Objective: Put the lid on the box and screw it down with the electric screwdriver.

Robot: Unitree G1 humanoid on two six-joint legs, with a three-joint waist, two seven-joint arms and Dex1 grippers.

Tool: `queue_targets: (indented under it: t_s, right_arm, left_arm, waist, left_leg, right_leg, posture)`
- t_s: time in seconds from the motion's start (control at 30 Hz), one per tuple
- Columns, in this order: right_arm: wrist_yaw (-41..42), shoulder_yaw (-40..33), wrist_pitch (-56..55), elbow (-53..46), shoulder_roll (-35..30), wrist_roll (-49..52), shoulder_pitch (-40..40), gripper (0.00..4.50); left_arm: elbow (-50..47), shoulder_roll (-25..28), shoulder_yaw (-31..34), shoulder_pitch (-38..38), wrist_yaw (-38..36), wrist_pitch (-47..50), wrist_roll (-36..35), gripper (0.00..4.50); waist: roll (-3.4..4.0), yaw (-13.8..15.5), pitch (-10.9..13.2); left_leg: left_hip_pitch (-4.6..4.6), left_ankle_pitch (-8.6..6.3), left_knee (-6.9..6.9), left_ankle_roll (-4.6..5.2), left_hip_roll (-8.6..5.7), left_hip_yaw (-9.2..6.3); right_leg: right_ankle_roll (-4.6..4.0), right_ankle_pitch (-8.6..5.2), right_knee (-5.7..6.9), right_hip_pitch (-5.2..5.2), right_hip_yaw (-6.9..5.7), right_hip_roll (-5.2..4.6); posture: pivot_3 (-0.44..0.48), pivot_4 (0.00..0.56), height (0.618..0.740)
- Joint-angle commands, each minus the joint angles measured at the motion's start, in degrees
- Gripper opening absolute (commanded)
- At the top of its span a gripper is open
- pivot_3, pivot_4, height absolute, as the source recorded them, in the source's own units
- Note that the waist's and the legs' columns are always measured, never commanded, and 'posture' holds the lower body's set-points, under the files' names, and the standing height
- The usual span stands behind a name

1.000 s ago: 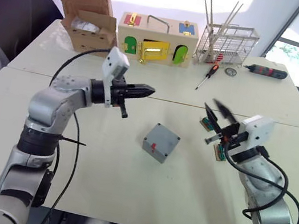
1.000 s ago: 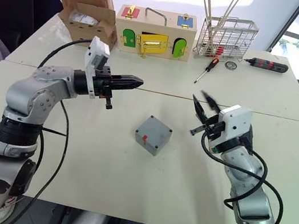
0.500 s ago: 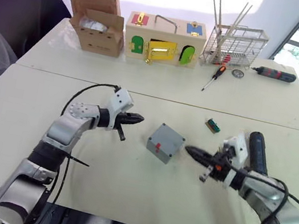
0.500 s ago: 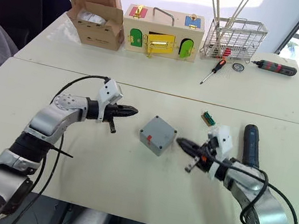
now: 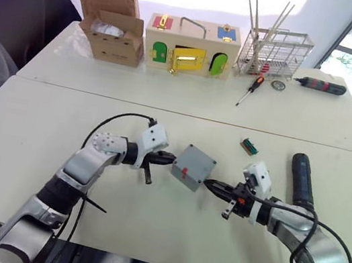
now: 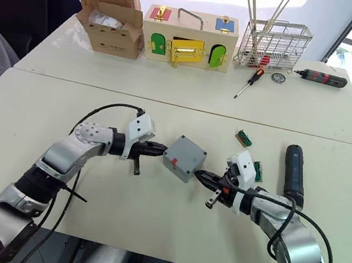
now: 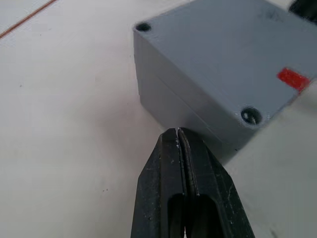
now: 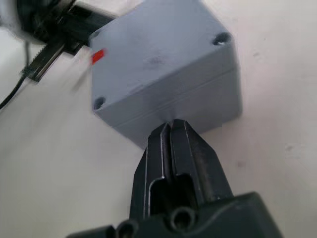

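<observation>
Your matte grey square box (image 5: pixel 191 166), lid already on it, sits mid-table with recessed corner screw holes and a small red mark. Your left gripper (image 5: pixel 168 158) and right gripper (image 5: pixel 210 184), both pinched closed and empty, point at its opposite sides. The electric screwdriver (image 5: pixel 301 179) lies on open tabletop to the right.

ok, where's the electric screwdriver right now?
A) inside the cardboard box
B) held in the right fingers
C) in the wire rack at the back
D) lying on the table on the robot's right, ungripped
D: the electric screwdriver lies flat on the table beside the right arm, while the right gripper and the left gripper, both shut and empty, point at opposite sides of the box.
</observation>
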Motion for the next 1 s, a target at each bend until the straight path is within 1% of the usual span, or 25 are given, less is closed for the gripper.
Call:
queue_targets:
  t_s: [0.03,0.2,0.43,0.5,0.6,0.67,0.77,0.83,0.9,1.0]
  right_arm:
    - [-0.5,1.3,-2.0,0.3,2.2,-1.7,-2.2,0.02]
    - [-0.7,1.2,-2.8,2.2,4.1,-3.9,-3.3,0.02]
    - [0.3,0.2,-2.1,1.2,3.8,-3.9,-1.7,0.02]
    - [-1.2,-1.7,-1.2,0.6,3.7,-3.7,-1.4,0.02]
    - [-3.4,-7.5,1.8,-2.2,3.3,-1.0,0.1,0.02]
    - [-4.1,-10.8,4.4,-5.4,2.6,1.1,1.9,0.02]
    - [-4.6,-15.8,7.8,-11.2,2.5,6.0,4.7,0.02]
    - [-5.0,-18.4,8.9,-13.8,2.7,8.4,6.2,0.02]
    - [-5.8,-20.9,8.7,-15.2,2.9,9.2,8.1,0.02]
    - [-8.3,-24.6,7.6,-16.3,3.2,7.8,12.2,0.82]
  left_arm:
    - [-4.6,-1.1,-1.5,0.6,-0.2,1.3,-0.9,0.0]
    - [-7.3,-1.3,-1.3,1.7,0.3,3.8,-1.5,0.0]
    - [-5.8,-1.6,0.0,1.0,2.6,3.5,-0.2,0.0]
    - [-5.4,-0.8,1.2,0.6,3.7,3.4,0.4,0.0]
    - [-6.0,2.0,4.7,-0.6,5.6,3.4,1.1,0.0]
    - [-7.9,3.1,8.4,-1.3,5.9,5.2,-1.5,0.0]
    - [-11.2,3.0,13.9,-2.7,5.8,10.0,-7.7,0.0]
    - [-13.7,3.3,15.6,-3.3,4.8,12.9,-11.1,0.0]
    - [-17.0,3.9,15.6,-3.4,3.4,15.6,-14.2,0.0]
    - [-20.4,4.8,13.1,-3.3,0.1,17.4,-17.7,0.0]
  waist:
    - [0.01,0.1,0.0]
    - [0.01,0.1,0.0]
    - [0.01,0.2,0.0]
    - [0.01,0.2,0.0]
    - [0.01,0.1,0.0]
    - [0.01,0.1,0.0]
    - [0.02,0.2,0.0]
    - [0.01,0.2,0.0]
    - [0.01,0.2,0.0]
    - [0.01,0.2,0.0]
  left_leg:
    - [-0.01,0.0,0.0,0.0,0.0,0.0]
    - [-0.02,0.0,0.0,0.0,-0.01,0.0]
    - [-0.03,0.0,0.0,0.0,-0.01,0.0]
    - [-0.03,0.0,0.0,0.0,-0.02,0.0]
    - [-0.07,0.0,0.0,-0.01,-0.01,0.0]
    - [-0.12,0.01,0.0,-0.02,-0.01,-0.01]
    - [-0.51,0.04,0.02,-0.07,0.0,-0.01]
    - [-0.77,0.26,0.09,-0.45,0.0,-0.02]
    - [-0.78,0.27,0.09,-0.47,0.0,-0.02]
    - [-0.77,0.14,0.09,-0.22,-0.01,-0.02]
  right_leg:
    - [0.0,0.0,0.0,-0.01,0.0,0.0]
    - [0.0,0.0,0.0,-0.02,0.0,0.0]
    - [0.0,0.0,0.0,-0.01,-0.01,-0.01]
    - [0.0,0.0,0.0,-0.01,-0.01,-0.01]
    - [0.0,0.0,0.02,-0.06,0.0,-0.01]
    - [0.0,0.0,0.05,-0.15,0.0,0.0]
    - [0.0,0.01,0.11,-0.54,0.0,-0.01]
    - [0.0,0.01,0.19,-0.82,0.0,-0.02]
    - [0.0,0.01,0.19,-0.82,0.0,-0.01]
    - [-0.01,0.02,0.19,-0.78,0.0,-0.01]
  posture:
    - [0.0,0.15,0.735]
    - [0.0,0.15,0.735]
    - [0.0,0.15,0.735]
    - [0.0,0.15,0.735]
    - [0.0,0.15,0.735]
    - [0.0,0.15,0.735]
    - [0.0,0.15,0.735]
    - [0.0,0.15,0.735]
    - [0.0,0.15,0.735]
    - [0.0,0.15,0.735]
